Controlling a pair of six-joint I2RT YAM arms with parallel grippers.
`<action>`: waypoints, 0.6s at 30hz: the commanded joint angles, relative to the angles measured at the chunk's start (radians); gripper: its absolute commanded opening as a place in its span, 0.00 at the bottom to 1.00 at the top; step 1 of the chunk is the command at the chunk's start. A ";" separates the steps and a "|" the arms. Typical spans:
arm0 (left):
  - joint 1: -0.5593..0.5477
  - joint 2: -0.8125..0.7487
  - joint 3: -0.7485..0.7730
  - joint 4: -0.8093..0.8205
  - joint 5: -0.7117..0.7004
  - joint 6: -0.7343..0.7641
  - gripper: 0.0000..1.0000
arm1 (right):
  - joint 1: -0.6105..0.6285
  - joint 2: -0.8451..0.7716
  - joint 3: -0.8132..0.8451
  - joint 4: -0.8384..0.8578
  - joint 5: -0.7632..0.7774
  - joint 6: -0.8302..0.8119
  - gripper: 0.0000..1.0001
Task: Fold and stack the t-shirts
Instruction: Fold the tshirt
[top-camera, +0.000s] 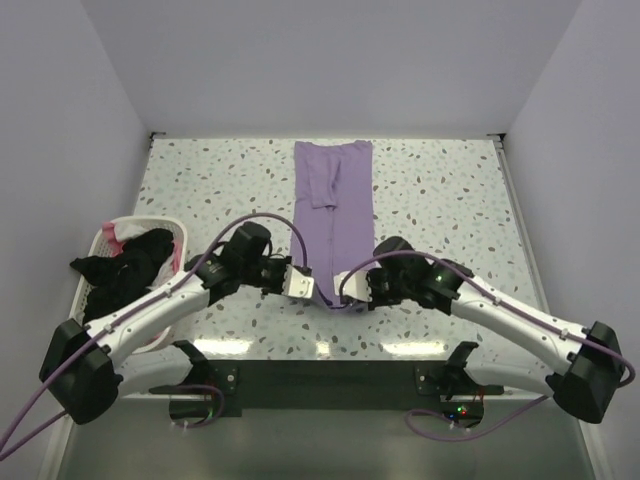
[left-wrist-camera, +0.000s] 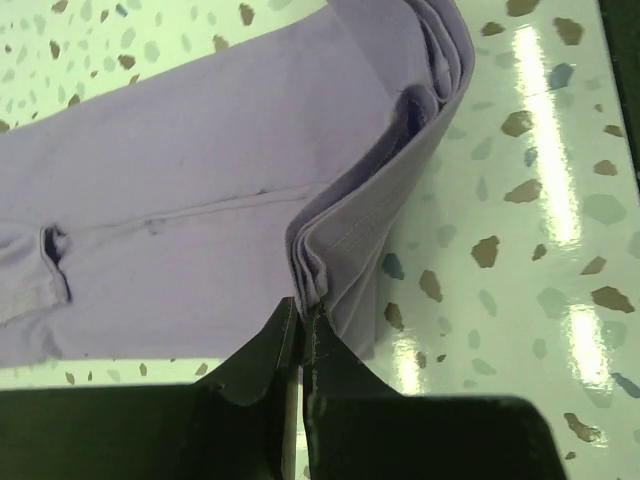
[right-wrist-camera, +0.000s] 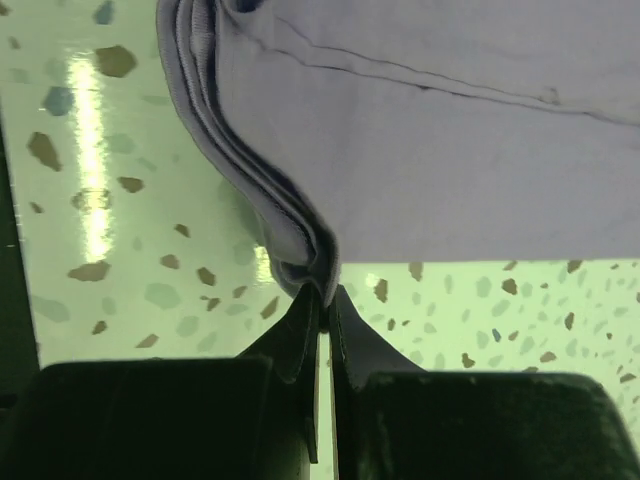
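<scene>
Well to the left of the lilac shirt (top-camera: 335, 215), at the left edge of the table (top-camera: 450, 200), sits the white basket (top-camera: 103, 238). A black shirt (top-camera: 125, 272) is heaped in it and spills over its rim, and a bit of pink shirt (top-camera: 116, 233) shows at the far side of the heap. My left arm reaches from beside the basket toward the lilac shirt with a purple cable (top-camera: 262, 218) arching above it. My left pincer (top-camera: 303, 286) is clamped on the shirt's near left corner. In the left wrist view my two dark fingers (left-wrist-camera: 260, 360) press together with the stacked edges of several layers caught between their tips. The lilac shirt lies in the middle of the table, folded into a long narrow strip running from the far edge toward me, with a sleeve (top-camera: 325, 185) folded over on top of its far half. Its near end is drawn in between my two pincers, and my wrists crowd over it and leave that edge showing between them in the top camera. My right pincer (top-camera: 357, 294) is closed on the near right corner, where the right wrist view shows the layered hem pulled down into a pinch between the fingertips (right-wrist-camera: 352, 335). Right of the shirt, my right arm stretches back over the speckled tabletop to its base.
</scene>
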 joint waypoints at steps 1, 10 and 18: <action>0.070 0.070 0.103 0.050 0.044 -0.041 0.00 | -0.086 0.060 0.095 0.031 -0.049 -0.059 0.00; 0.186 0.282 0.275 0.132 -0.008 -0.044 0.00 | -0.252 0.259 0.233 0.134 -0.089 -0.182 0.00; 0.255 0.484 0.413 0.207 -0.038 -0.041 0.00 | -0.373 0.479 0.365 0.218 -0.127 -0.231 0.00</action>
